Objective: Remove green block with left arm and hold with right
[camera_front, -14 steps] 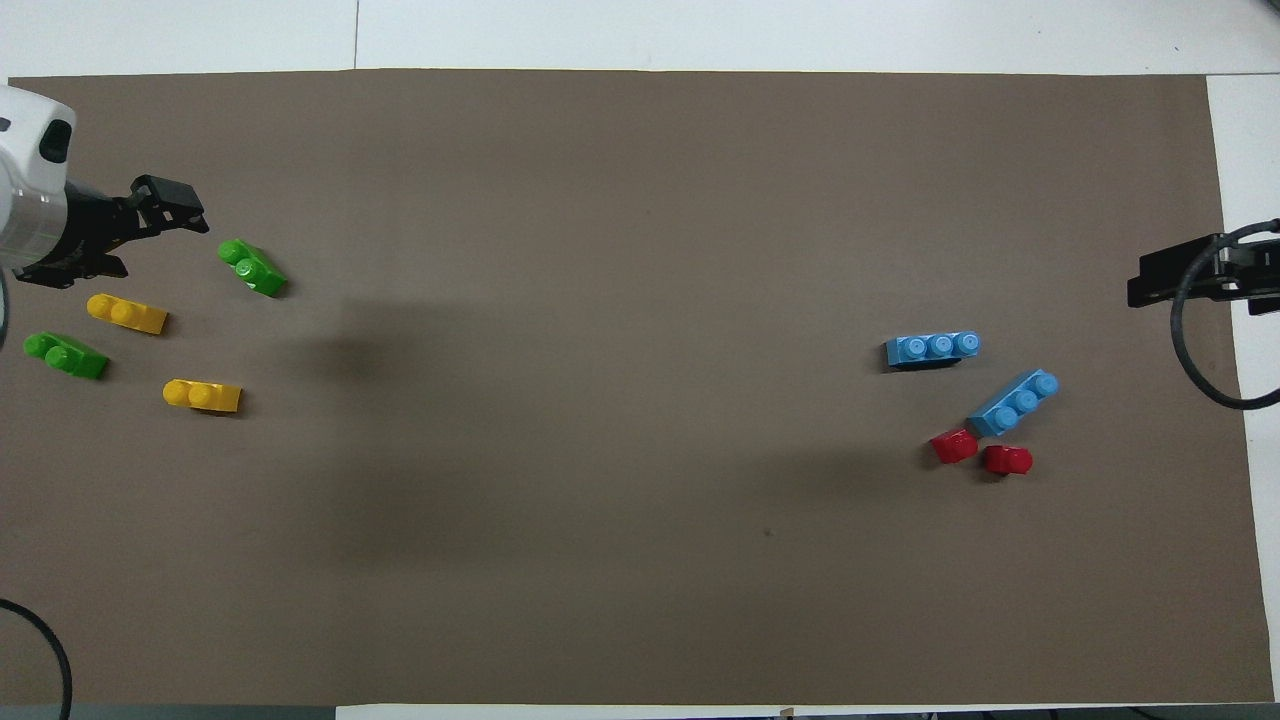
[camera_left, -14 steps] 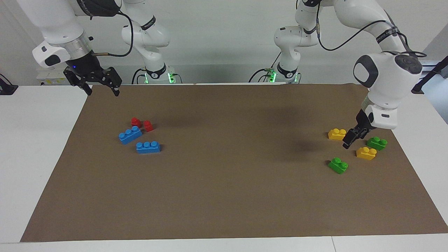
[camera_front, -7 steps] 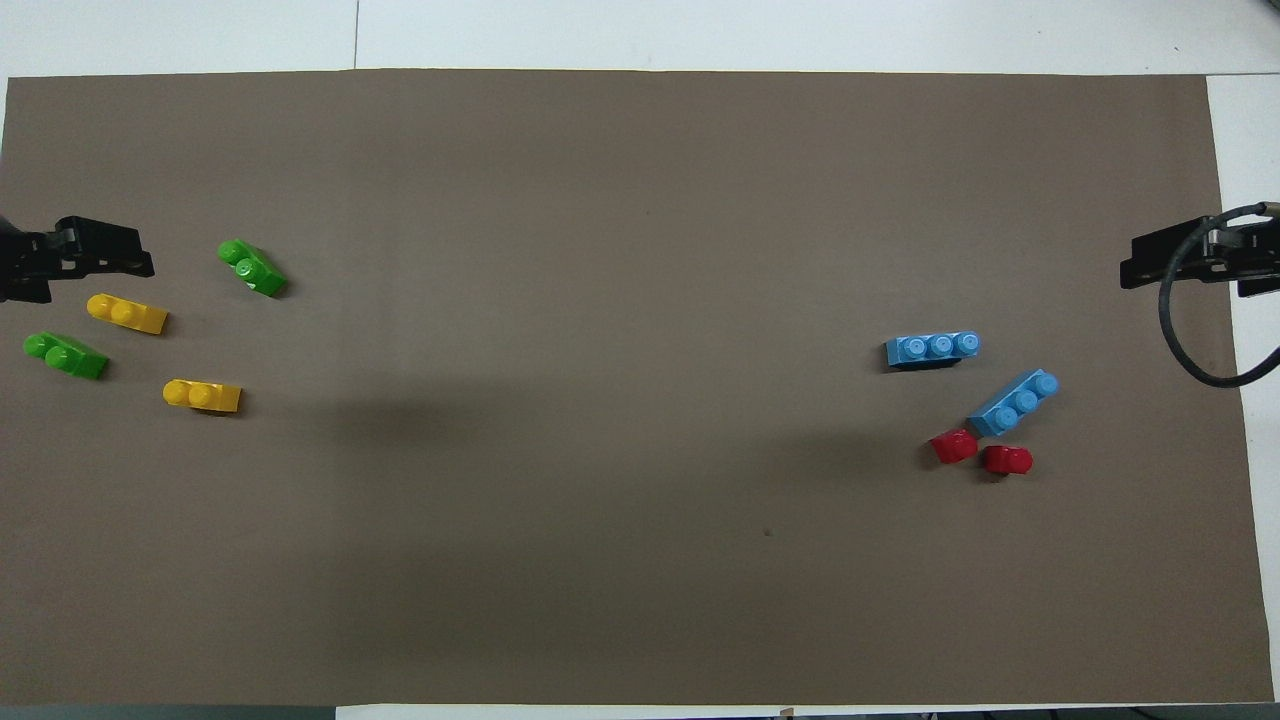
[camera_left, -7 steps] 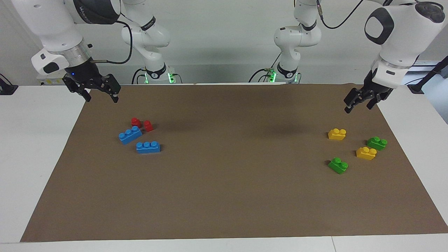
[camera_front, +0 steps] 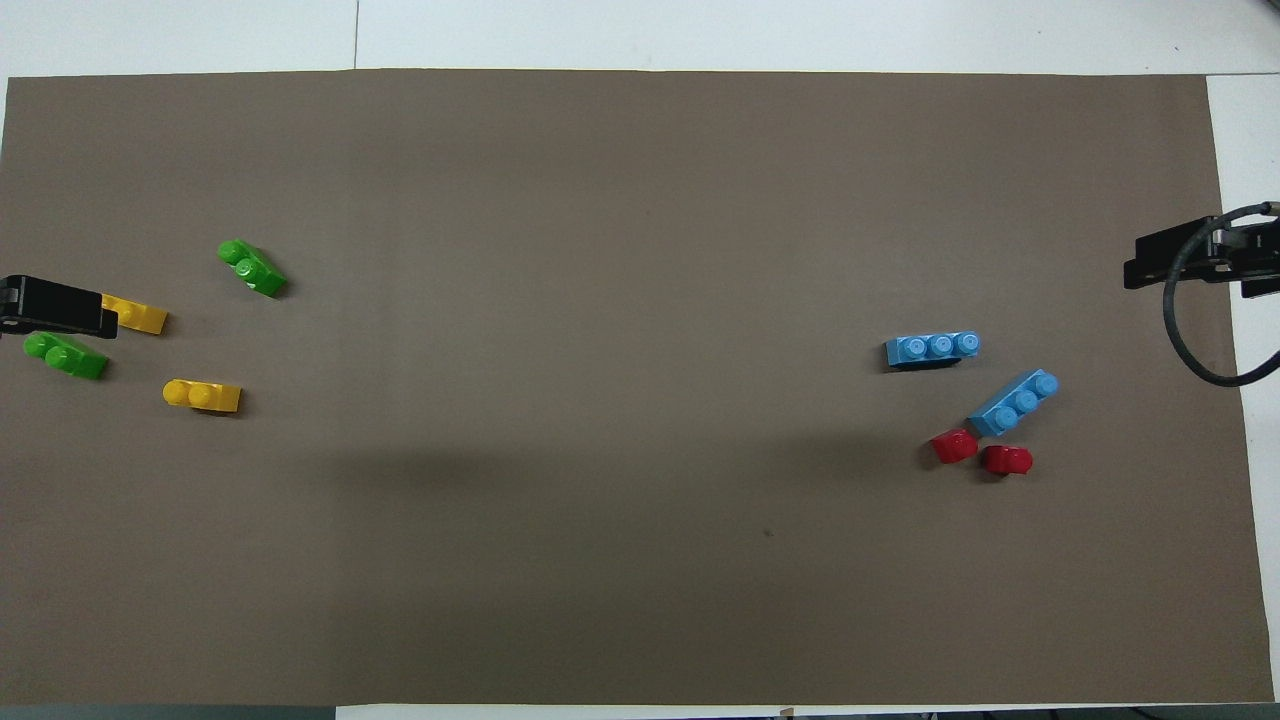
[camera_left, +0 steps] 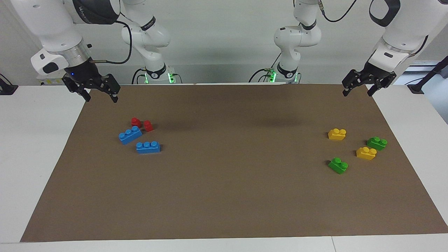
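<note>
The bright green block (camera_left: 338, 165) lies on the brown mat, farthest from the robots of the bricks at the left arm's end; it also shows in the overhead view (camera_front: 252, 268). My left gripper (camera_left: 357, 93) is open and empty, raised high over the mat at the left arm's end, well apart from the block. One of its fingers (camera_front: 60, 307) shows in the overhead view, covering part of a yellow brick. My right gripper (camera_left: 101, 99) is open and empty, raised over the mat's side edge at the right arm's end, and shows in the overhead view (camera_front: 1190, 262).
A darker green brick (camera_left: 377, 143) and two yellow bricks (camera_left: 337, 134) (camera_left: 366, 153) lie near the green block. Two blue three-stud bricks (camera_left: 130, 134) (camera_left: 148, 147) and two red pieces (camera_left: 142, 124) lie at the right arm's end.
My left gripper has risen from among the bricks and drawn back toward the robots, empty. The bricks have not moved. The right gripper has barely shifted.
</note>
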Controlling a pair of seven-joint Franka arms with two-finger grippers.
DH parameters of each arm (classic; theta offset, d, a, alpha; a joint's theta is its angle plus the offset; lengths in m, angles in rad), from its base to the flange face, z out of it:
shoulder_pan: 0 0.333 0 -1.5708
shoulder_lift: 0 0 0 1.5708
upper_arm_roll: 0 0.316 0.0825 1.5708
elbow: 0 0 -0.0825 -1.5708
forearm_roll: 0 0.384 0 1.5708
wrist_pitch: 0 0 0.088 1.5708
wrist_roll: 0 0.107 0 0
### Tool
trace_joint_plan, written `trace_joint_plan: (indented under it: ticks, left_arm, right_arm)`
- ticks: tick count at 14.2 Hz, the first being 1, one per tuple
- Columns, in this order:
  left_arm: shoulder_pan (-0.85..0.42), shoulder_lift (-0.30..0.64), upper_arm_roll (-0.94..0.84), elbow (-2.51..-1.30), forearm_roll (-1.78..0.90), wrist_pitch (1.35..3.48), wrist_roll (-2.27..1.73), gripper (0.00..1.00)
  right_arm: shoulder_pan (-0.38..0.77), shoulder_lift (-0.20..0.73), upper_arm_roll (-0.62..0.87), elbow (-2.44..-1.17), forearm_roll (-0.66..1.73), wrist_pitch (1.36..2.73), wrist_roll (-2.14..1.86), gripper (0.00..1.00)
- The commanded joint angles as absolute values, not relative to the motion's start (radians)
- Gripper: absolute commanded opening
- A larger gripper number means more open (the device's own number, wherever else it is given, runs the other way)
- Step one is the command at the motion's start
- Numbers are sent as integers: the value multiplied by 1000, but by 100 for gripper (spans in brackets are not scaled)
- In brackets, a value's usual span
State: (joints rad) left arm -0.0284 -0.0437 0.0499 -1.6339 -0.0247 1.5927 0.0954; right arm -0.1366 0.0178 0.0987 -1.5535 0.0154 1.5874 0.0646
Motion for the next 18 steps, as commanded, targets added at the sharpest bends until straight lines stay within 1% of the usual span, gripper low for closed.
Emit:
trace_joint_plan:
  ticks: [1,18]
  left_arm:
    - [-26,-55,49,-1641,-21,1575,112,100]
    - [-21,-55,49,-1640,-21,1578,107,100]
  right_arm:
    - [-146,15,106,-1555,-8,1548,41,100]
    - [-146,14,104,-1554,-9,1539,-34,100]
